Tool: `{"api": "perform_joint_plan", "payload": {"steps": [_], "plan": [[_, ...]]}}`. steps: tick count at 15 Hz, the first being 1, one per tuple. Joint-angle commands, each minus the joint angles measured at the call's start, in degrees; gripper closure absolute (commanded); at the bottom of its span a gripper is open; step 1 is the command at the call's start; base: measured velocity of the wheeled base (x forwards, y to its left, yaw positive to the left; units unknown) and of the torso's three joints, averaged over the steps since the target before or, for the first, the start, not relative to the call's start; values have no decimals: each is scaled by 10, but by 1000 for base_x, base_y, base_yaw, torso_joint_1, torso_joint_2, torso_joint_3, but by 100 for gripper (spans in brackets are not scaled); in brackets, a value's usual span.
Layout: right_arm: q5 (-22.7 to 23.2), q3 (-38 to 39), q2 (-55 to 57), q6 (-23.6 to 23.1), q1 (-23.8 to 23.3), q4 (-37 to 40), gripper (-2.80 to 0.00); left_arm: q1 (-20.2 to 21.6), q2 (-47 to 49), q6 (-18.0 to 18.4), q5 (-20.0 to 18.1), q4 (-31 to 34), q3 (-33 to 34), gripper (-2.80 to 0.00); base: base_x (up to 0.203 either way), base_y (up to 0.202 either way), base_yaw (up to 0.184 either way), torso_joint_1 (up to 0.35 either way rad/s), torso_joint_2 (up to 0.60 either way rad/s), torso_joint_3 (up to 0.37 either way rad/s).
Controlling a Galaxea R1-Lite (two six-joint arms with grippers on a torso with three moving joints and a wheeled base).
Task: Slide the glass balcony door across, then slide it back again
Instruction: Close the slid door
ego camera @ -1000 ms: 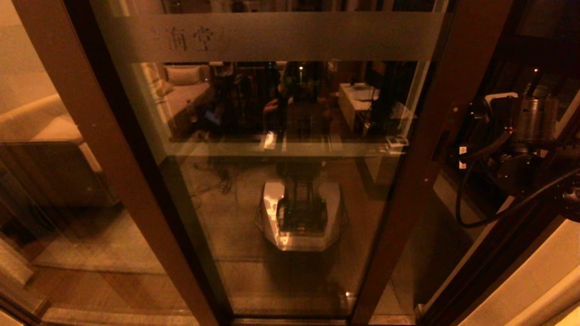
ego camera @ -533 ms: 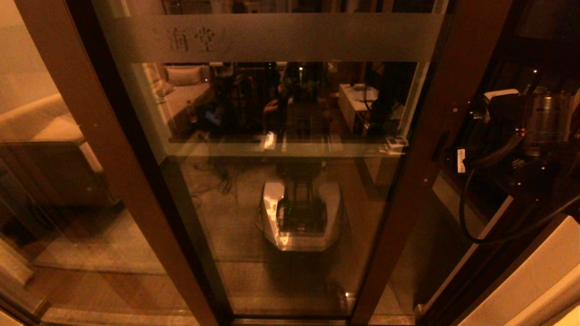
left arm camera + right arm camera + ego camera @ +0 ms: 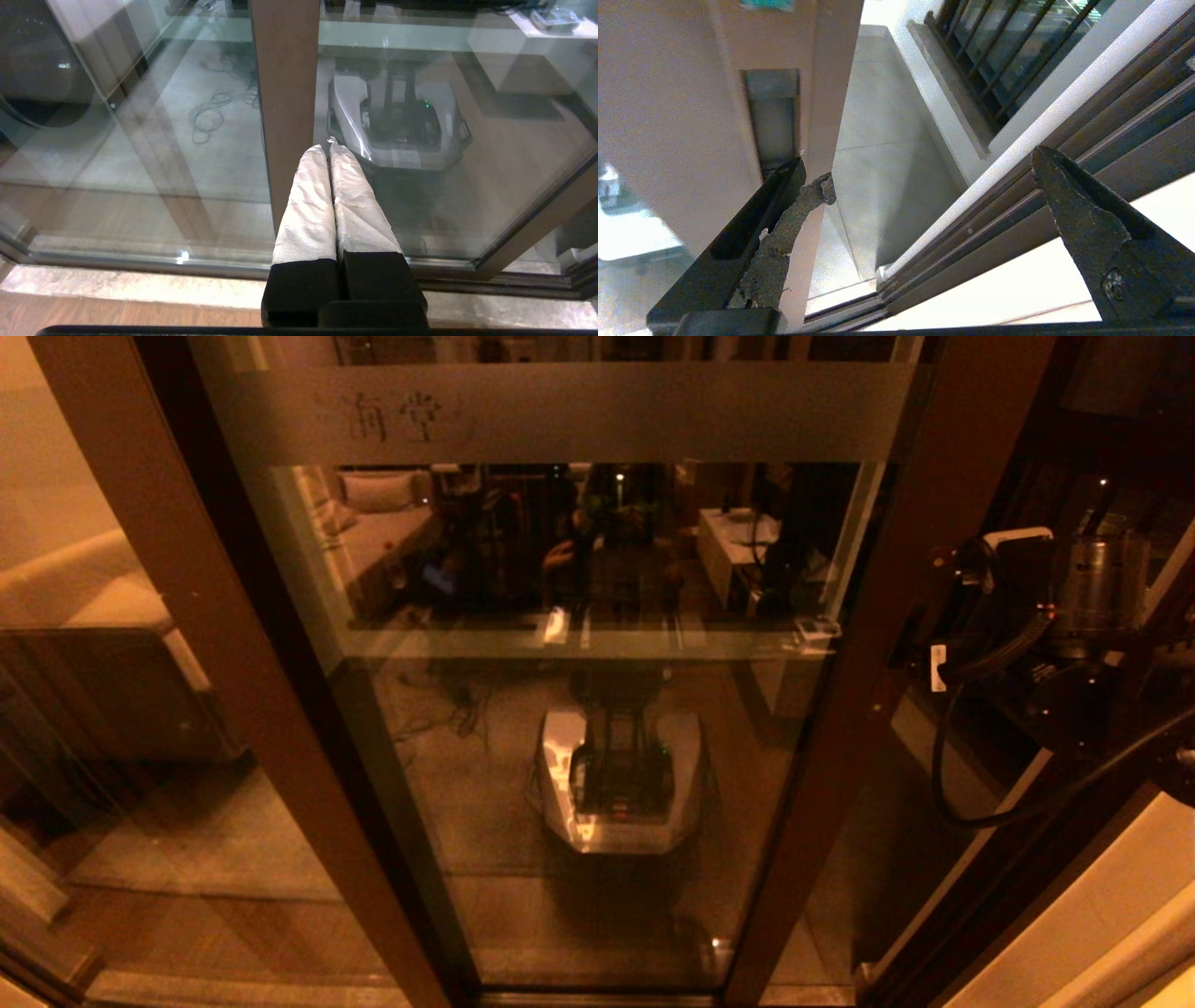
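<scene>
The right gripper [image 3: 920, 644] is reaching in from the right of the head view, its dark wrist and looping cable crowding the opening beside the glass balcony door [image 3: 579, 709]. Its fingers are not readable here. The door is filling the middle of this view, a tall pane with one frosted band [image 3: 579, 411] across the top, and its right-hand stile [image 3: 868, 644] is running top to bottom just left of the gripper, so the long axis of what must be pushed is standing upright. One other framed panel [image 3: 140, 644] is lying to the left, behind the door's left stile. The right arm is plainly the nearer one; the left arm is not showing in this view at all.

In the left wrist view the left gripper [image 3: 331, 148] is sitting parked low, its two pale padded fingers [image 3: 308, 205] pressed together on nothing, pointing at a brown upright and the glass near the floor track [image 3: 140, 261].

In the right wrist view the right gripper [image 3: 931, 168] is standing wide, holding nothing. One finger [image 3: 784, 219] is lying against the stile's edge right below the single recessed handle [image 3: 773, 116]; the other finger [image 3: 1083, 219] is hanging well apart over the gap, before the outer frame rails [image 3: 1017, 196]. Whether that near finger is hooking into the recess I cannot tell. The coming push, I judge, is going sideways, across the stile's length.
</scene>
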Motion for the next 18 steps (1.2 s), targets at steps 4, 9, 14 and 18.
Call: {"api": "perform_joint_plan", "payload": {"steps": [4,9,14,18], "plan": [[-2,-11,28,3,-19,-2,-280,0,0,0,0,0,0,0,0,0,0,0,0,0],[-2,-10,25,2,-23,-2,-280,0,0,-1,1,0,0,0,0,0,0,0,0,0],[0,-1,-12,-3,-9,6,-280,0,0,0,1,0,0,0,0,0,0,0,0,0],[13,-3,-14,1,-6,14,-280,0,0,-1,1,1,0,0,0,0,0,0,0,0]]}}
